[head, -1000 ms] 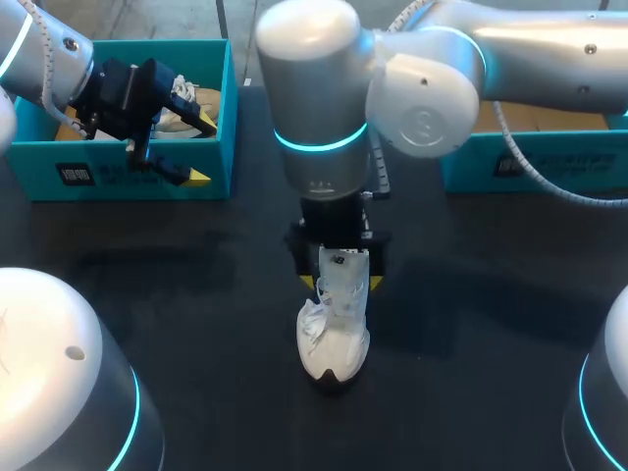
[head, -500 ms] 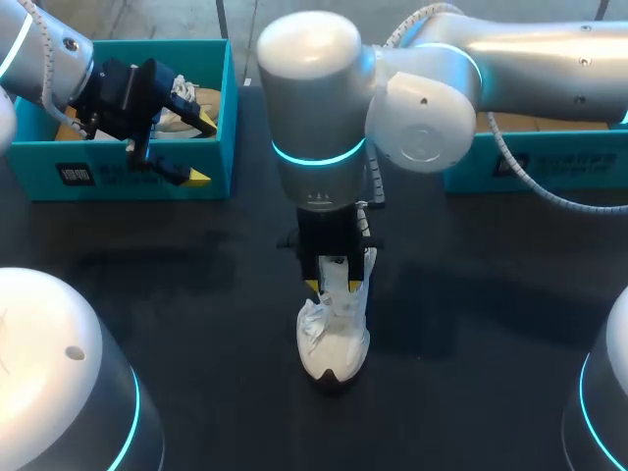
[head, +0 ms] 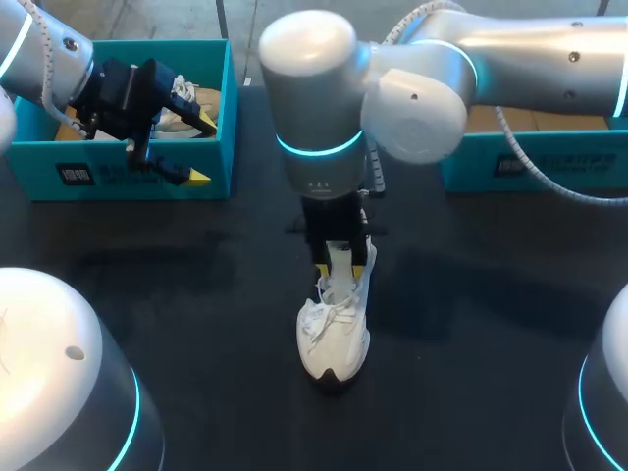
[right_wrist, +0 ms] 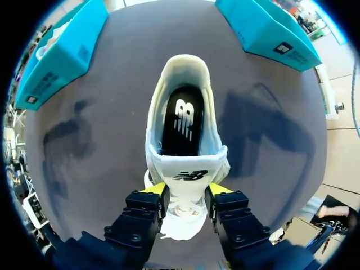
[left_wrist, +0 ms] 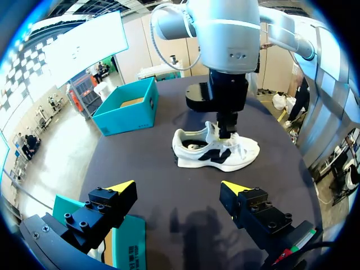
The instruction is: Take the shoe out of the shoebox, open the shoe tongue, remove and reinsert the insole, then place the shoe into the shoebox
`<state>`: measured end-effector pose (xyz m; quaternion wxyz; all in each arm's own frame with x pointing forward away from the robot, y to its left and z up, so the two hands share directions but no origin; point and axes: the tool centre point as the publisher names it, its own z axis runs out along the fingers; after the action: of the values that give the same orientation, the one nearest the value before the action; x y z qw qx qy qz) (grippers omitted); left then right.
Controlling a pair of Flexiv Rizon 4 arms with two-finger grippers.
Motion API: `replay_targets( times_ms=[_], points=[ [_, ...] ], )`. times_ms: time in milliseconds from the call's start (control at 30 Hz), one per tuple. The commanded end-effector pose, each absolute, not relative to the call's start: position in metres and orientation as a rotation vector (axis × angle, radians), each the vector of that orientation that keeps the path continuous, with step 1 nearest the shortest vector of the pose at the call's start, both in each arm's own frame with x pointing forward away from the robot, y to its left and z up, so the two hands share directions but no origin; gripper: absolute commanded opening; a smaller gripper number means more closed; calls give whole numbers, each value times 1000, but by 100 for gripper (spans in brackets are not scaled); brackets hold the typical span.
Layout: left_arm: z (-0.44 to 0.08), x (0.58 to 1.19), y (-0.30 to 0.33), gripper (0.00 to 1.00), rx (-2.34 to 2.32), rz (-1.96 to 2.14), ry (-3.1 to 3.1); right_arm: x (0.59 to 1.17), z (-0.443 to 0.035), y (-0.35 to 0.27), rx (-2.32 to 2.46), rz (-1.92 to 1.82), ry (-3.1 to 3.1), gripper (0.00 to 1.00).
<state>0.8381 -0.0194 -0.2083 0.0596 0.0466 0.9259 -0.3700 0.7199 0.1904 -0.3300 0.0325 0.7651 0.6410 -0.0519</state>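
Note:
A white shoe with black side marks stands on the dark table, toe toward the near edge. Its black insole lies inside. My right gripper comes down from above at the shoe's tongue, both yellow tips pressing it from two sides; the head view shows the same gripper at the tongue. My left gripper hangs wide open with nothing in it over the front wall of the left teal shoebox; from its wrist view the gripper faces the shoe from a distance.
White paper or a second shoe lies in the left box. A second teal box stands at the back right, also seen beyond the shoe. Bare table surrounds the shoe.
My right gripper's fingers have closed in from wide apart onto the tongue, and the tongue now stands narrower and more upright. The left arm has not moved.

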Motion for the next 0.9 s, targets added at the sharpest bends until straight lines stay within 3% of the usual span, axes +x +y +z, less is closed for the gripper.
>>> replay_targets(
  times_ms=[33,433,667,733,767,900],
  points=[
    [-208,838,-19,100,142,-1116,2805,718,-327,191,2447,-151,1819,37],
    [-208,838,-19,100,142,-1116,2805,714,-307,188,2416,-96,1802,45],
    [-208,838,-19,100,142,-1116,2805,716,-311,187,2410,-88,1800,31],
    [-208,838,-19,100,142,-1116,2805,720,-316,189,2405,-90,1812,15],
    [-208,838,-19,100,142,-1116,2805,722,-318,190,2403,-85,1821,12],
    [-208,838,-19,100,142,-1116,2805,731,-325,196,2387,-71,1859,11]
  ],
)
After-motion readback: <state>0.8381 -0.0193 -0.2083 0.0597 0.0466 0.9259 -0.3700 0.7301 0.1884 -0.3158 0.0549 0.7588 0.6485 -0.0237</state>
